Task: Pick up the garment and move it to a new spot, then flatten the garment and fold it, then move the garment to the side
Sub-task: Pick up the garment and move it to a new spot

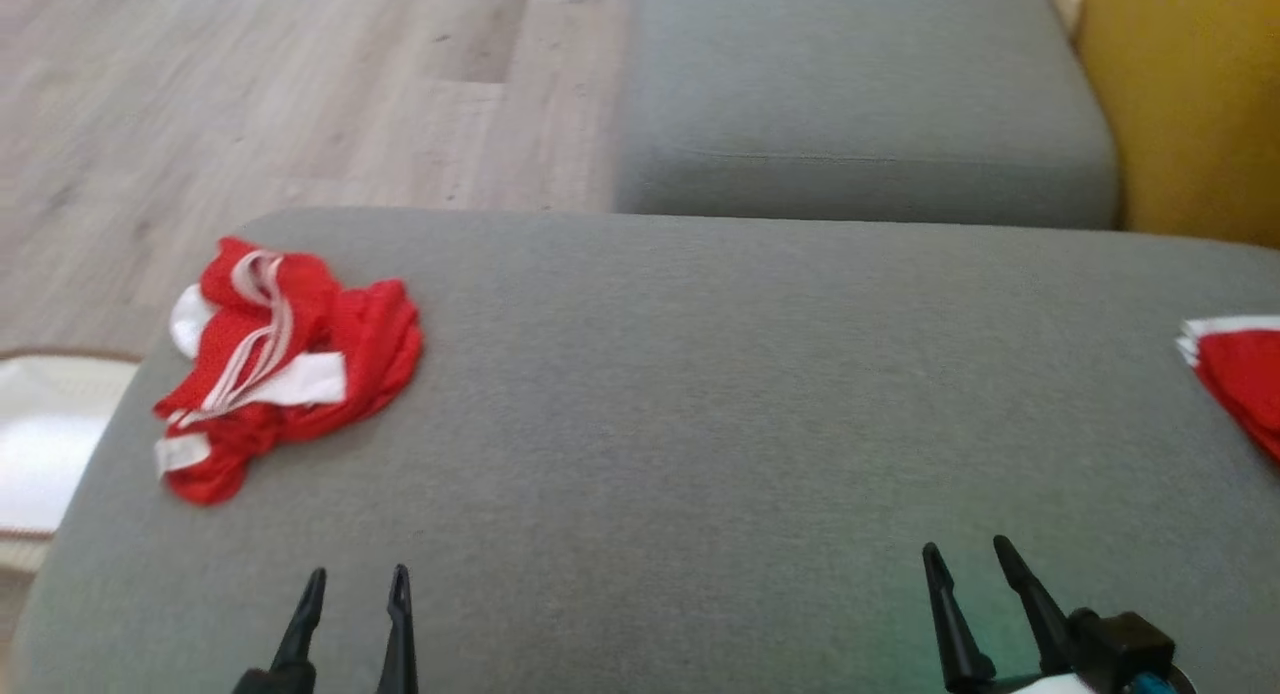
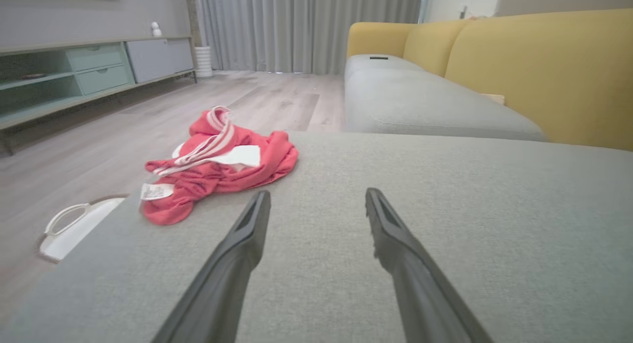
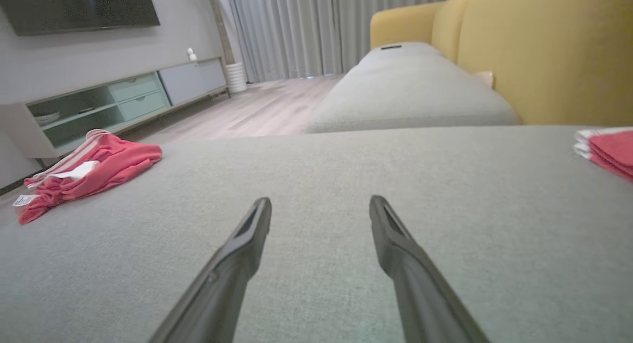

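A crumpled red garment (image 1: 290, 359) with white stripes and a white label lies near the left edge of the grey cushion (image 1: 700, 394). In the left wrist view the garment (image 2: 217, 165) sits just ahead and left of the fingers. My left gripper (image 1: 357, 586) is open at the lower left, nearer than the garment, holding nothing. My right gripper (image 1: 968, 556) is open at the lower right over bare cushion. The right wrist view has the garment (image 3: 89, 172) far to the left.
A folded red and white garment (image 1: 1235, 374) lies at the cushion's right edge. A second grey seat (image 1: 860, 94) and a yellow sofa back (image 1: 1190, 94) are behind. Wooden floor (image 1: 250, 94) and a white basket (image 1: 45, 444) lie to the left.
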Motion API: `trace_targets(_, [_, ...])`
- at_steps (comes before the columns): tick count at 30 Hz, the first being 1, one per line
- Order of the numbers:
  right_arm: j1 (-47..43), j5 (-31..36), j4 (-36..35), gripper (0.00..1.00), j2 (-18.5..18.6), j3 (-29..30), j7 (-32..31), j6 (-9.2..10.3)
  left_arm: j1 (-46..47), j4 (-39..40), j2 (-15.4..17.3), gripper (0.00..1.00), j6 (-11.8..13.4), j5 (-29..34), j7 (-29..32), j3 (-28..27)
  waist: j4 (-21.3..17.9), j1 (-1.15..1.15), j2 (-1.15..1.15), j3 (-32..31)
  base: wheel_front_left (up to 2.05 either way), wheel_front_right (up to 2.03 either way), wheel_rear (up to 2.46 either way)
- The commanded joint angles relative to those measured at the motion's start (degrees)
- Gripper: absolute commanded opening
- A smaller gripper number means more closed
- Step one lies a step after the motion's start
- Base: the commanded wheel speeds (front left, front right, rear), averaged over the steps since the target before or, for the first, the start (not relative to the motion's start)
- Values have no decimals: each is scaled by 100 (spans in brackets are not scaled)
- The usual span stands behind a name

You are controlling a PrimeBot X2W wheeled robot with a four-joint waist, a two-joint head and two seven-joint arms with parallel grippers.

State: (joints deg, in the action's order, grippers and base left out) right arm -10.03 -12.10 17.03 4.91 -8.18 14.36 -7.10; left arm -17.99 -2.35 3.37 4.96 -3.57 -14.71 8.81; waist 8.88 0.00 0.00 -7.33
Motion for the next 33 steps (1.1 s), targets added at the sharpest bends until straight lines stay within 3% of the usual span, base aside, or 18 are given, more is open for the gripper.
trace_targets(1, [191, -32, -183, 100, 27, -151, 63, -39, 327, 158, -49, 100, -15, 49, -29, -235, 350, 0, 0, 30, 0, 0, 0])
trace_targets(10, [269, -73, -145, 100, -49, -276, 63, -39, 248, 165, -49, 100, -42, 130, -29, -461, 1080, 0, 0, -46, 0, 0, 0])
trace_targets(16, [252, -80, -122, 100, -81, -285, 63, -39, 191, 223, -40, 100, -76, 147, -29, -631, 1351, 0, 0, -61, 0, 0, 0])
trace_targets(26, [295, -53, -166, 100, -51, -331, 63, -39, 242, 439, -19, 100, -84, 135, -29, -971, 1406, 0, 0, 219, 0, 0, 0])
trace_targets(33, [332, -19, -178, 100, 309, -421, 63, -39, 1052, 732, 329, 100, -257, 242, -29, -1187, 1352, 0, 0, 721, 0, 0, 0])
